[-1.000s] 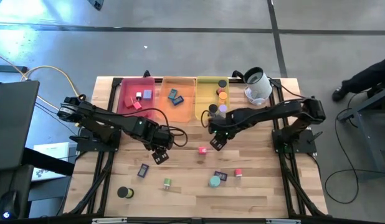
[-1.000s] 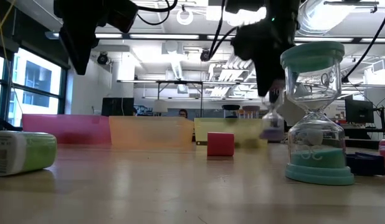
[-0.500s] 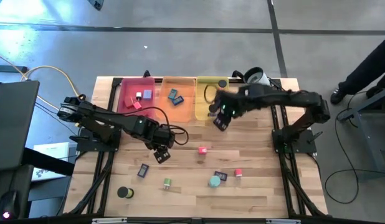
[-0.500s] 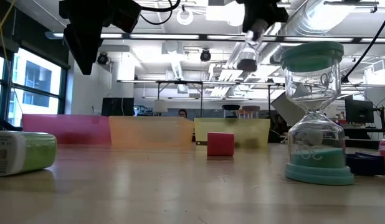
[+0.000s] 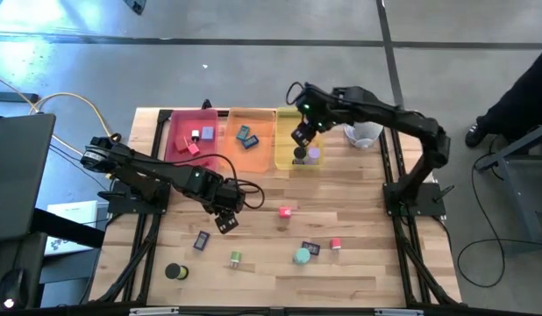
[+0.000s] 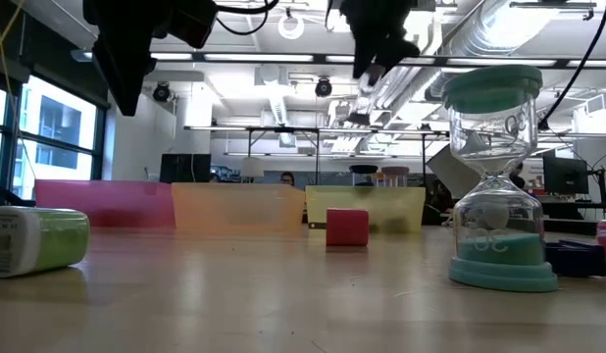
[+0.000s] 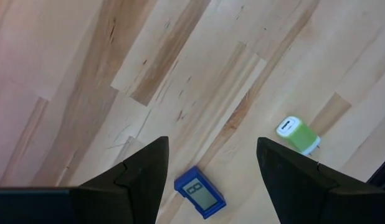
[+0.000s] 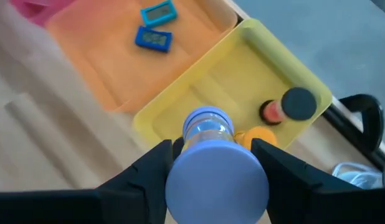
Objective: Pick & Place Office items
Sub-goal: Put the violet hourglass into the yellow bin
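My right gripper [image 5: 300, 133] hangs over the yellow tray [image 5: 287, 118], shut on a small purple-capped hourglass [image 8: 211, 140]. A black-topped cylinder [image 8: 298, 104] and an orange piece [image 8: 262, 135] lie in that tray. My left gripper [image 5: 225, 219] stands open above the table's left middle, holding nothing. In its wrist view a blue rectangle [image 7: 200, 193] and a green-and-white piece [image 7: 298, 135] lie flat on the wood below. A red cube [image 5: 285, 211] and a teal hourglass [image 5: 302, 255] stand on the table. My right gripper pinches the hourglass between its two fingers at the near purple cap [image 8: 217, 177]. The fingers slant down from the table's right toward the far left. The hourglass hangs tilted below the fingertips [image 6: 367, 83], lifted clear above the yellow tray.
The pink tray [image 5: 179, 132] and the orange tray [image 5: 258, 127], which holds two blue rectangles, stand beside the yellow one at the far edge. A white rounded basket [image 5: 366, 133] sits at the far right. Small pieces [image 5: 335, 243] and a dark cylinder [image 5: 174, 271] dot the near half.
My right gripper has risen from the table's middle and swung toward the far edge, ending over the yellow tray and tipping as it went. The purple hourglass has gone with it, lifted clear of the table.
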Robot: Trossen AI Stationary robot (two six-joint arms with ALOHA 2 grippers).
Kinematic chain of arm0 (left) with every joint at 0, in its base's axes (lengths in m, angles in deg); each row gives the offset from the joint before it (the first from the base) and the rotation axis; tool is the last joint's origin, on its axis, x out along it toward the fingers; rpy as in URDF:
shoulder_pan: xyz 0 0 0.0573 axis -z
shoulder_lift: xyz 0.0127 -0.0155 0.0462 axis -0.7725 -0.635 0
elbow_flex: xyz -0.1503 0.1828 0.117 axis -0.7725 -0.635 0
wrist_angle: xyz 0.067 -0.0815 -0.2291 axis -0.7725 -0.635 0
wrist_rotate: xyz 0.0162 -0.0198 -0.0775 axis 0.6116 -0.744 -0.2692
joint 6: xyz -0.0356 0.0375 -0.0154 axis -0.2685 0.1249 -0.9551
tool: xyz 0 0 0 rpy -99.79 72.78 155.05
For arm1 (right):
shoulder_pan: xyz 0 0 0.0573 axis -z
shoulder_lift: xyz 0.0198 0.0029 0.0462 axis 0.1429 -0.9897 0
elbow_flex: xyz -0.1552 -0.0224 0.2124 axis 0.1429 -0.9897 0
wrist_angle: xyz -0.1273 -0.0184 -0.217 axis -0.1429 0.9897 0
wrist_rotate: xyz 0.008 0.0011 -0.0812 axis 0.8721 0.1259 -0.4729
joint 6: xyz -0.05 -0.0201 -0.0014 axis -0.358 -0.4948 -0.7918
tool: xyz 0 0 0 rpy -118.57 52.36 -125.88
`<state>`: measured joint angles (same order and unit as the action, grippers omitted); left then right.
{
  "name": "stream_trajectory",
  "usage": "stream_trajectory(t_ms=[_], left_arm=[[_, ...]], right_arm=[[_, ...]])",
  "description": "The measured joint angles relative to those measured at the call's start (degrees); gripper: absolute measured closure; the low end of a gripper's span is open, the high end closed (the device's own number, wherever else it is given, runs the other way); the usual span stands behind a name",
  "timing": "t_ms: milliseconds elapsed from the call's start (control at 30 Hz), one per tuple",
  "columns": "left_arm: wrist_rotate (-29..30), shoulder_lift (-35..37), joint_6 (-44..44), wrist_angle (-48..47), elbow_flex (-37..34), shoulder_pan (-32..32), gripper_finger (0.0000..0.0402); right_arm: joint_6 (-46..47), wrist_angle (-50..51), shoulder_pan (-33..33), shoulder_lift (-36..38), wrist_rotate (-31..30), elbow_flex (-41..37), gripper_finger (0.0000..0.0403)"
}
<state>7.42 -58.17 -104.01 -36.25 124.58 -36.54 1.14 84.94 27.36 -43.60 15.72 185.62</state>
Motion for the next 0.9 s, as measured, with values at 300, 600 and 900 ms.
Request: stream_trajectory(t_ms=[300,600,900], left_arm=[[0.02,0.00,0.39,-0.17,0.00,-0.04,0.0165],[0.02,0.00,0.16,-3.84,0.00,-0.04,0.0165],[2.05,0.00,1.17,-3.80,0.00,-0.09,0.0165]], right_arm=[[-5.83,-9.57,6.26,-10.12,1.62,0.00,0.0217],[-5.10,-9.50,10.81,-18.35,1.47,0.00,0.0217],[-3.22,-9.58,12.68,-20.47,3.09,0.00,0.0217]])
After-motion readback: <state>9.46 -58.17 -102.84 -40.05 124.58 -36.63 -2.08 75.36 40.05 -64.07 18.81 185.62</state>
